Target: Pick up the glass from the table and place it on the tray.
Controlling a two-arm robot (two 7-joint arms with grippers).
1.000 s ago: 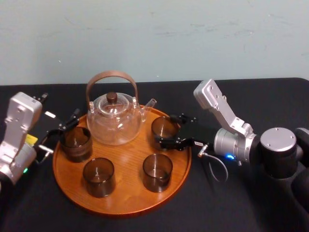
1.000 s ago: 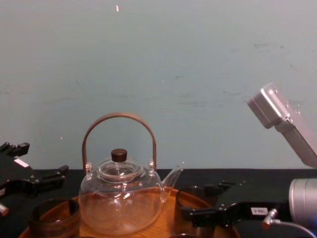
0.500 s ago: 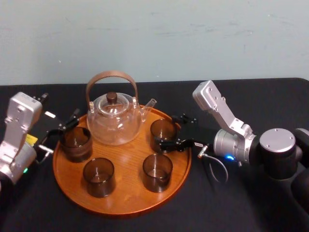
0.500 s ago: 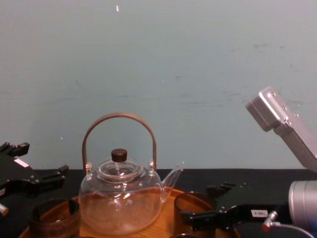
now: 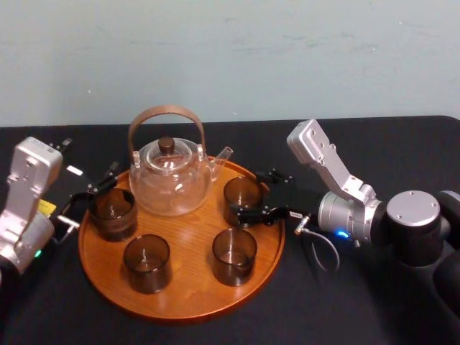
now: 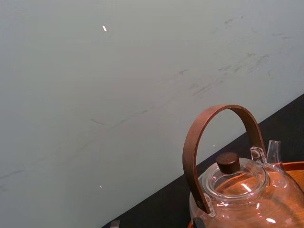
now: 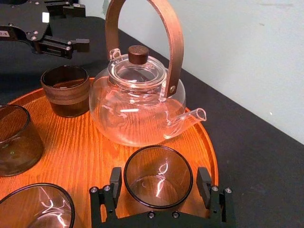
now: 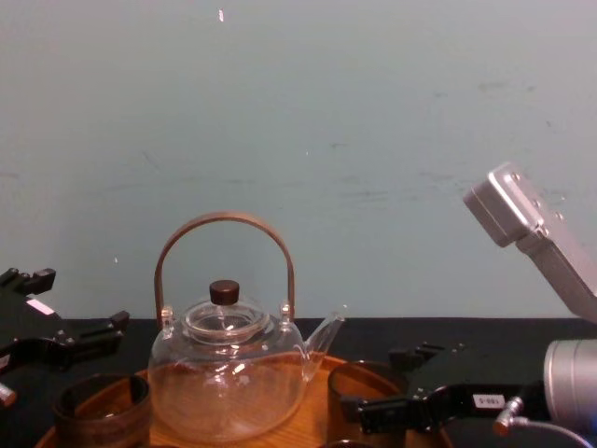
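Note:
A brown-tinted glass stands upright on the round wooden tray at its right side, just in front of the teapot's spout. My right gripper reaches in from the right and is open. One finger is on each side of this glass, with a narrow gap at each. In the chest view the same glass sits beside the right gripper. My left gripper rests open at the tray's left edge, behind another glass.
A glass teapot with a curved wooden handle stands at the back of the tray. Two more tinted glasses sit at the tray's front. Black cloth covers the table around the tray.
The right gripper's fingers have spread off the glass, which now stands free on the tray. The left arm has not moved.

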